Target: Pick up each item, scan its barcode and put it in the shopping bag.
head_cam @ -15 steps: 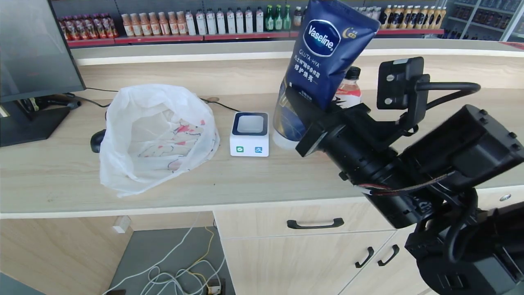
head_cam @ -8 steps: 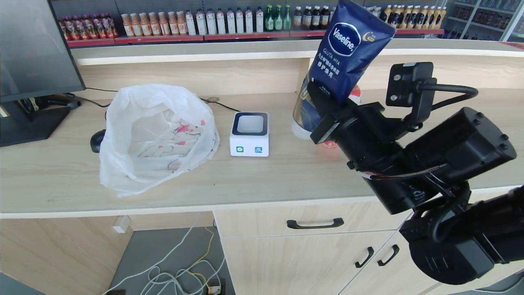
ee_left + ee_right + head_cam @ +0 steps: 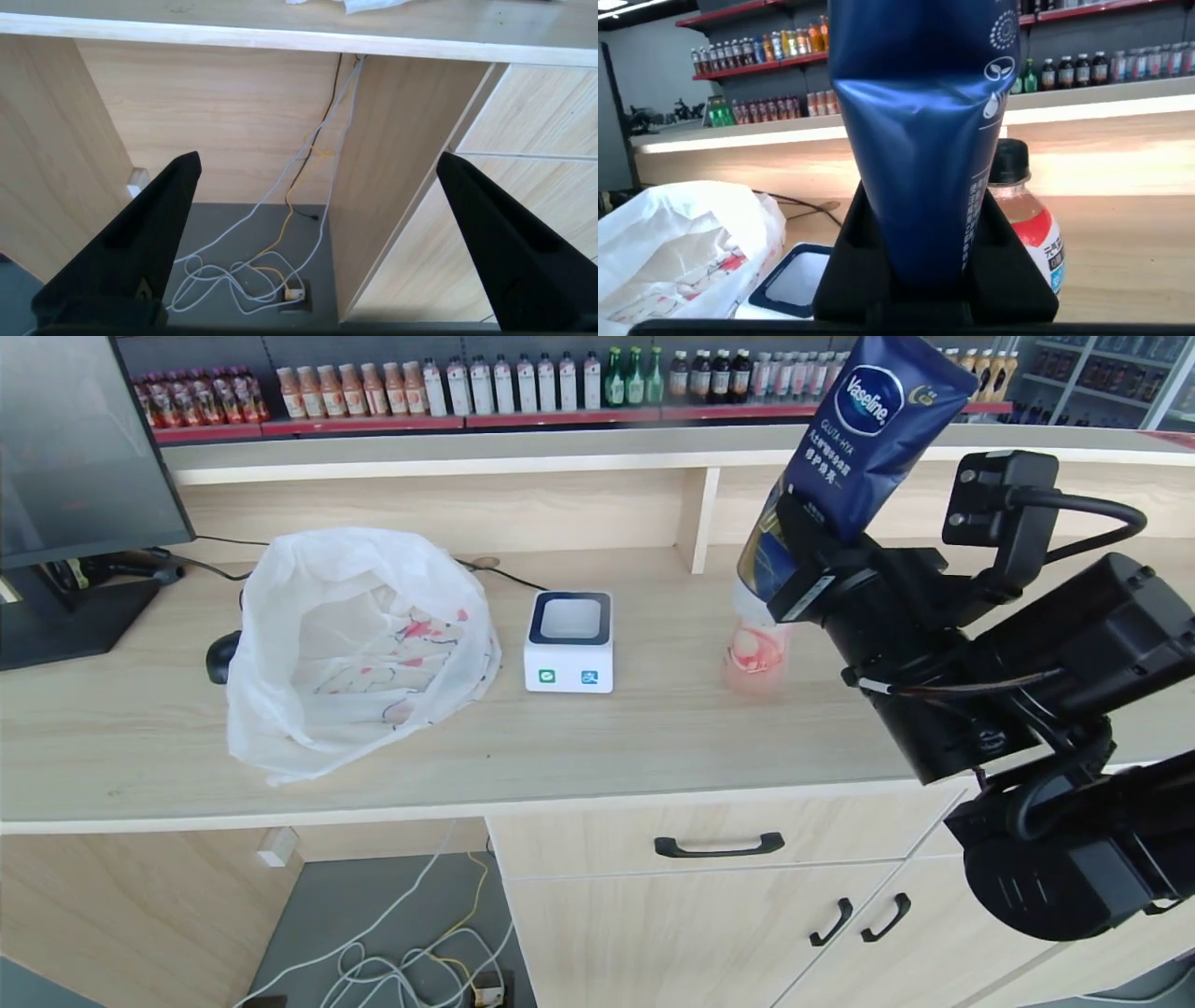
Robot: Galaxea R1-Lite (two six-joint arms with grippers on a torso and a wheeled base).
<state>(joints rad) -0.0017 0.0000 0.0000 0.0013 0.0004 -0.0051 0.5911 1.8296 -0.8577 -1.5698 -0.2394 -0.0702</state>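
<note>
The right gripper's (image 3: 810, 581) fingers clamp the tube (image 3: 864, 439) above the worktop (image 3: 653, 737), by a bottle (image 3: 754, 658). The left gripper's (image 3: 318, 166) fingers stand apart.

Bare counter (image 3: 667, 714) separates the barcode scanner (image 3: 569, 641) from the pink drink bottle (image 3: 754, 658); the shopping bag (image 3: 359, 635) stands just beside the scanner.

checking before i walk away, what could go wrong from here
The right gripper holds the blue tube by its lower end, tilted, so it could slip. The drink bottle stands right by the gripper; a low sweep toward the scanner could topple it.
</note>
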